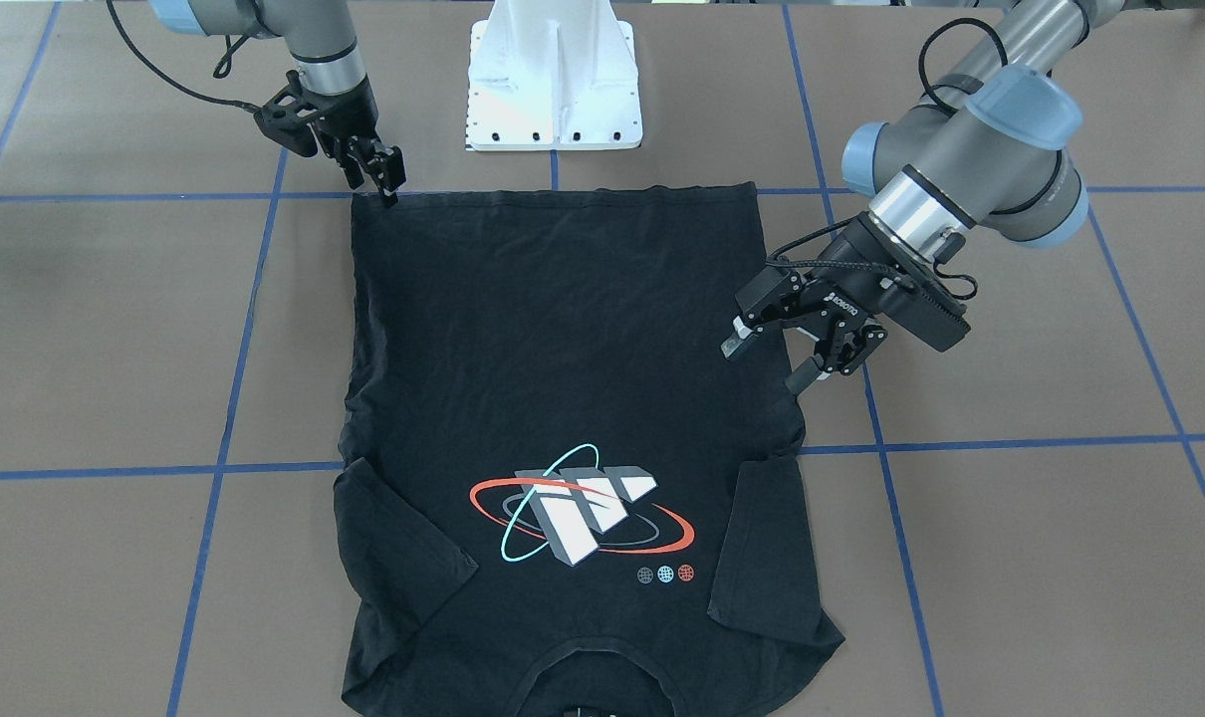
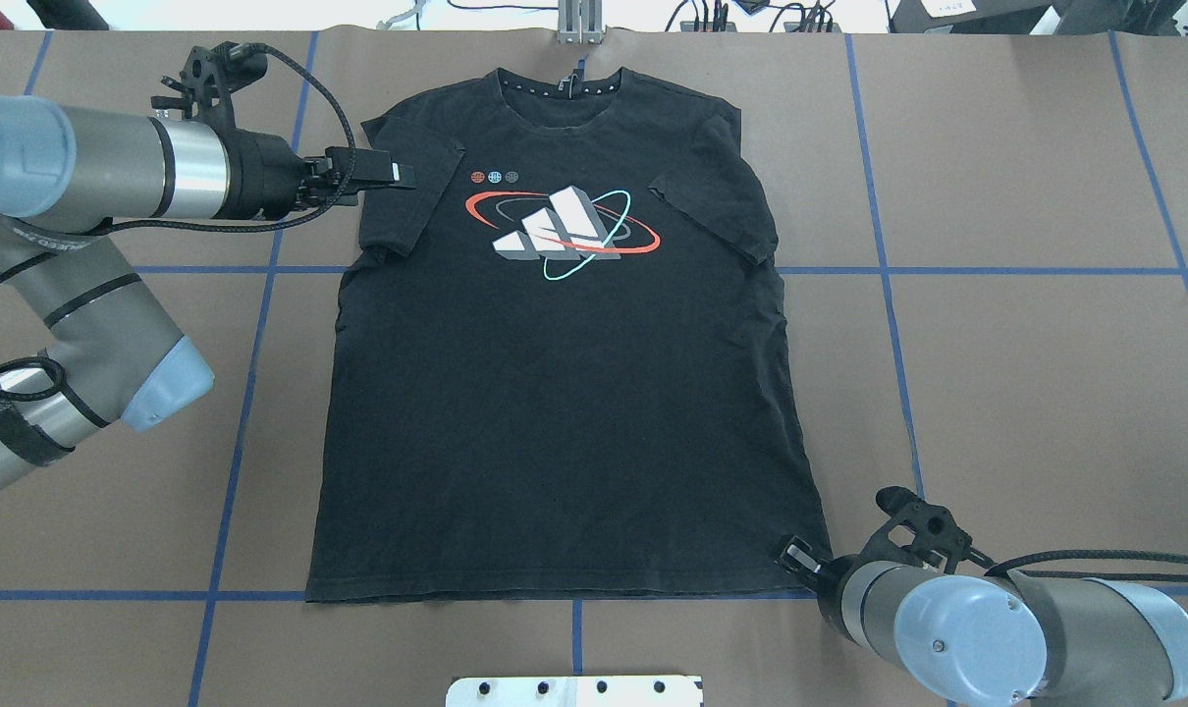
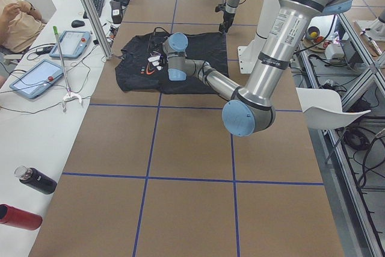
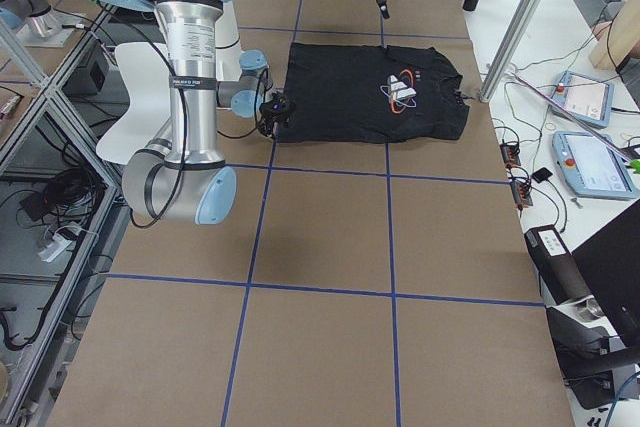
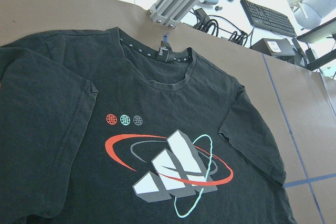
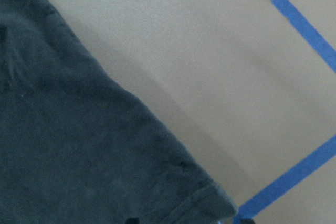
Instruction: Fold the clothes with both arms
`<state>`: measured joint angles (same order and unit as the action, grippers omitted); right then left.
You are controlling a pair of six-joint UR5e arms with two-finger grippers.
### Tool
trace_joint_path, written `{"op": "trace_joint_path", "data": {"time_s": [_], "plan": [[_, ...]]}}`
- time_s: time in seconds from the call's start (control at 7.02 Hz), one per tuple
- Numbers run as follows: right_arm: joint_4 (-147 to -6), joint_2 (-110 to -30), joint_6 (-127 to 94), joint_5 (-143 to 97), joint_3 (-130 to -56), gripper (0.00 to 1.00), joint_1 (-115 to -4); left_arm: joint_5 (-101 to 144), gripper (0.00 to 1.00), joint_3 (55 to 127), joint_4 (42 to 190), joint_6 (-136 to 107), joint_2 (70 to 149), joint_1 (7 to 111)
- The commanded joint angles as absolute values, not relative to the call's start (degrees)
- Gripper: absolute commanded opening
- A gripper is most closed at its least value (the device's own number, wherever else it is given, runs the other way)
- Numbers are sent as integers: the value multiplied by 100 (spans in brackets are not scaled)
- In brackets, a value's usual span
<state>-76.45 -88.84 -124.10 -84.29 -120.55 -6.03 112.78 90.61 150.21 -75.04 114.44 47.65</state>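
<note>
The black T-shirt (image 1: 563, 349) lies flat, face up, on the brown table, with the orbit graphic (image 2: 560, 231) showing and the collar away from the robot. My left gripper (image 1: 767, 363) is open and empty. It hovers above the shirt's side edge by the sleeve (image 2: 403, 177), and its wrist view looks down on the graphic (image 5: 173, 171) and collar. My right gripper (image 1: 388, 189) is low at the near hem corner (image 2: 798, 562). Its fingertips look apart, with the corner (image 6: 220, 205) lying between them.
The white pedestal base (image 1: 555, 80) stands just behind the hem. Blue tape lines (image 2: 889, 270) grid the table. An operators' bench with tablets (image 3: 36, 79), bottles (image 3: 36, 180) and a seated person (image 3: 15, 16) runs beyond the collar side.
</note>
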Motion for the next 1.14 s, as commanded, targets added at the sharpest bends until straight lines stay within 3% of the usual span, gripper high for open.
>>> {"op": "trace_joint_path", "data": {"time_s": [0.0,0.14,0.29,0.43,0.57,1.0], "plan": [[-7646,-8974,-12401,-8403,-12059,69,-598,11268,100,9035,15021,-7497,11443,4764],[-7655,-9035,-12401,-8324,-12059,66,-589,11268,100,9026,15021,-7497,11443,4755],[-7655,-9035,-12410,-8323,-12059,52,-589,11268,100,9026,15021,-7497,11443,4764],[-7655,-9044,-12410,-8323,-12059,33,-589,11268,100,9026,15021,-7497,11443,4755],[-7655,-9053,-12410,-8332,-12059,0,-580,11268,100,9026,15021,-7497,11443,4755],[-7655,-9088,-12401,-8384,-12285,0,-501,11337,99,9113,14977,-8141,11461,4711]]}}
